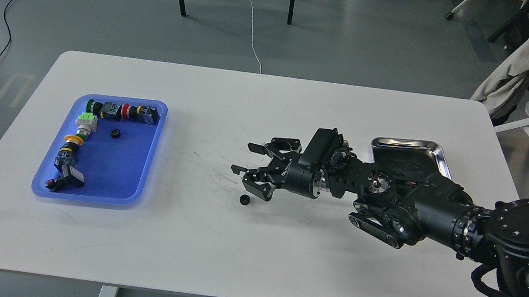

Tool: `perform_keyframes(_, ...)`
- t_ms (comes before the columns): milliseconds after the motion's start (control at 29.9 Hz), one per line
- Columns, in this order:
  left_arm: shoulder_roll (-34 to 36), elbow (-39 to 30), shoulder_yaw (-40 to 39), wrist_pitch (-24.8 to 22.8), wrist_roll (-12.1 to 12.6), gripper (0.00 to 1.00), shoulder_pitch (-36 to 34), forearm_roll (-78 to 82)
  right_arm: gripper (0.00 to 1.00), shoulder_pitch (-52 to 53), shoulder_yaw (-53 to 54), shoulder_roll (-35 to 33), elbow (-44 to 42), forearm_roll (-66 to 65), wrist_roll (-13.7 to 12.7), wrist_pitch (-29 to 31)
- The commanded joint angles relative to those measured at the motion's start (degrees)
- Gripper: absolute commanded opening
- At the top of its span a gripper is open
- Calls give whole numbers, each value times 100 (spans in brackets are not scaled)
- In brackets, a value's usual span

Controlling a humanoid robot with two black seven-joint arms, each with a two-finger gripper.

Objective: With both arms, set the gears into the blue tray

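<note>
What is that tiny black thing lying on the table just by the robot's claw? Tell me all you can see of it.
It is a gear: a tiny black toothed wheel, lying flat on the white table near its middle. It lies free, just below the open right gripper, which does not touch it. Its material is too small to tell.
</note>
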Motion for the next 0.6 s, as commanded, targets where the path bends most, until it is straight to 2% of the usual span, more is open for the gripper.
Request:
perform_keyframes(0, 0, 0, 18, 0, 0, 99, 1, 9, 76, 256, 67, 0, 38, 558, -57, 2)
perform_keyframes(201, 0, -9, 97, 0, 0, 99, 10, 52, 79, 573, 119, 0, 82, 1585, -136, -7)
perform_keyframes(401, -18, -184, 132, 0, 0, 99, 10, 123, 83, 776, 128, -693, 205, 2773, -145, -7)
perform_keyframes(568, 79, -448, 229, 0, 0, 99, 1, 448, 84, 767, 347, -1396, 433, 3274, -145, -7)
